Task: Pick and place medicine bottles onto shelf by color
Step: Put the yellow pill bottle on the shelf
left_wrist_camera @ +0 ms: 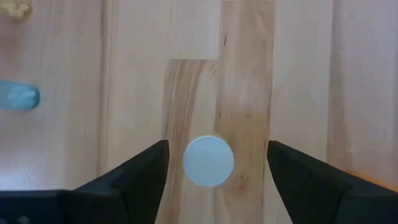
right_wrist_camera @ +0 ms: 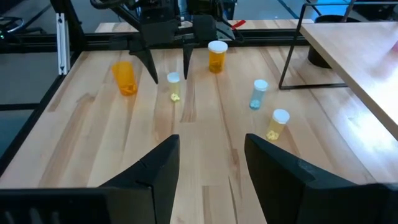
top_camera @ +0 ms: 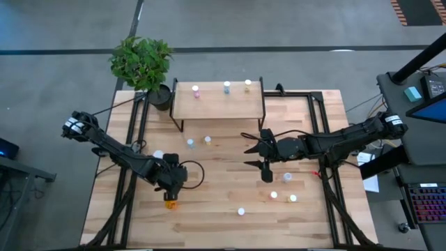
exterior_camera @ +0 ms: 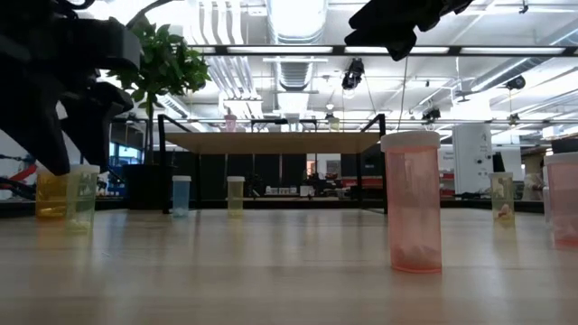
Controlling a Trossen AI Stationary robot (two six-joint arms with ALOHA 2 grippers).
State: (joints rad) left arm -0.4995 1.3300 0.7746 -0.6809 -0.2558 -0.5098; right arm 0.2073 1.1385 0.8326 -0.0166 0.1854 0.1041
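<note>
High view: shows shelf (top_camera: 217,104) at the far edge carrying three medicine bottles (top_camera: 227,86), pinkish, bluish, yellowish; leaves roughly nine more scattered on the table (top_camera: 223,188), so likely under a third done. Puts left gripper (top_camera: 171,183) low over the near-left table, right gripper (top_camera: 266,157) mid-table, hovering. Low view: catches a pinkish bottle (exterior_camera: 413,200) up close, shelf behind, no readable labels. Left wrist view: has fingers (left_wrist_camera: 134,180) spread wide either side of a white-capped bottle (left_wrist_camera: 208,160), not touching, nothing held. Right wrist view: shows right jaws parted and empty over bare wood, orange bottle (right_wrist_camera: 124,78) and yellowish ones beyond. No brands or writing legible anywhere.
</note>
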